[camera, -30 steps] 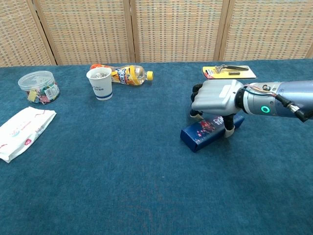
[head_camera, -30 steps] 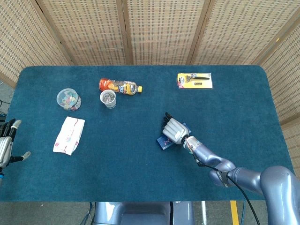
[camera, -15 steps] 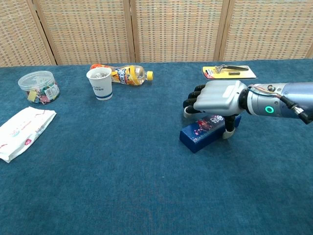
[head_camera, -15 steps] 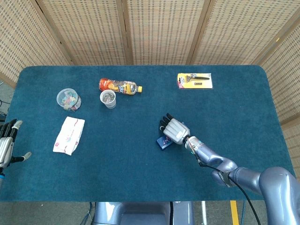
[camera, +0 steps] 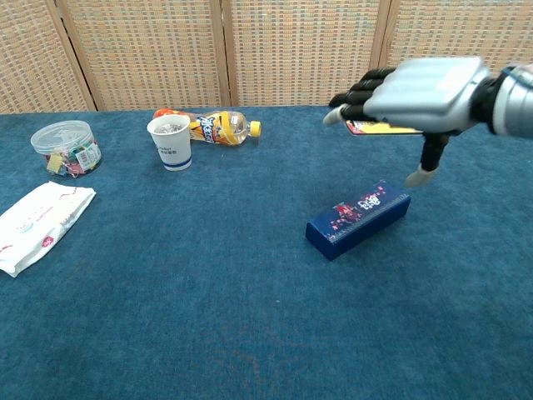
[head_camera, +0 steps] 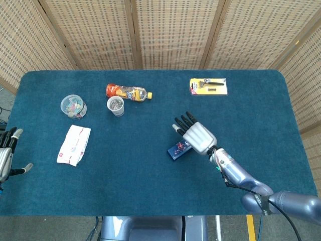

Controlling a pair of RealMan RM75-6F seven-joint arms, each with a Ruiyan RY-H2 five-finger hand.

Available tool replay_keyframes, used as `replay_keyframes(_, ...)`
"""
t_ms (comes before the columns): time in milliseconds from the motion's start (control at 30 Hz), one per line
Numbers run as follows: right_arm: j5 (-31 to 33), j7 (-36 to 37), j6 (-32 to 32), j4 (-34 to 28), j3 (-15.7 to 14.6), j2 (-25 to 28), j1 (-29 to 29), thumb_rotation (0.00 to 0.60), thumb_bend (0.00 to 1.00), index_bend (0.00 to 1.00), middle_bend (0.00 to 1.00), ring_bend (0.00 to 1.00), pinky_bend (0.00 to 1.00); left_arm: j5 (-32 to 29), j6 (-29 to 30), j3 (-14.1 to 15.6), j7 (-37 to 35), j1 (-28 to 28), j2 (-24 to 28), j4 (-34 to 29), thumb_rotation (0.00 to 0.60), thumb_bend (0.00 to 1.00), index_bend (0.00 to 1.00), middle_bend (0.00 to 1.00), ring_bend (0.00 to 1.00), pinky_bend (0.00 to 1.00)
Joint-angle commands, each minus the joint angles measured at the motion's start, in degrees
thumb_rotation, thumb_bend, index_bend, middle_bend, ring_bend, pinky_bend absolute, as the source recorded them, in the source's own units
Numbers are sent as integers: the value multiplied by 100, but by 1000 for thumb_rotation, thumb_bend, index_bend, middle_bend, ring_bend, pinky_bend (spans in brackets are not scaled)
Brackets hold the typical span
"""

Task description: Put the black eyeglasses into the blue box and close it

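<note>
**Right hand lifts off the closed blue box**

Half a second ago the robot's right hand (camera: 425,83) rested on top of the long dark-blue rectangular cardboard box (camera: 358,218); now it has risen well clear and hovers above it, touching nothing. The box lies flat and shut on the teal felt-covered counter (camera: 208,317), a little right of centre. The black eyeglasses are not visible anywhere. With the lid down and the hand withdrawn, the glasses are probably already inside, so the task looks finished or nearly so, though the pictures cannot confirm what the box holds.

The right hand is empty, palm facing down, fingers extended forward and spread, thumb hanging below. Its forearm reaches in from the lower right of the head view.

The left hand (head_camera: 7,153) sits at the far left edge of the head view, off the counter, fingers apart and holding nothing.

Further back on the counter lie an orange-labelled plastic bottle (camera: 218,127) on its side and a white paper cup (camera: 170,142).
</note>
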Motion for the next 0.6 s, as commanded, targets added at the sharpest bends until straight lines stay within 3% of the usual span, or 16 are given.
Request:
replay_keyframes(33,-432,614,1259,-433,-21,641,-835,600,1,0,0,0,0,70,50,7,-90,30,28,11,600,0,0,0,0,0)
replay_keyframes(100,-682,1498,2071,-177,-82,716,-1454,600,2,0,0,0,0,146,89,16,-195,52,73,19,600,0,0,0,0,0)
replay_keyframes(267,-945,3489,3105,912,-277,468,-2549,600,0,0,0,0,0,409,287,52,-385,123,129,73,600,0,0,0,0,0)
replay_keyframes(600,-1145,4354,3554,1773,-451,-59,-3305,600,0,0,0,0,0,587,335,85,-514,131,146,175,600,0,0,0,0,0)
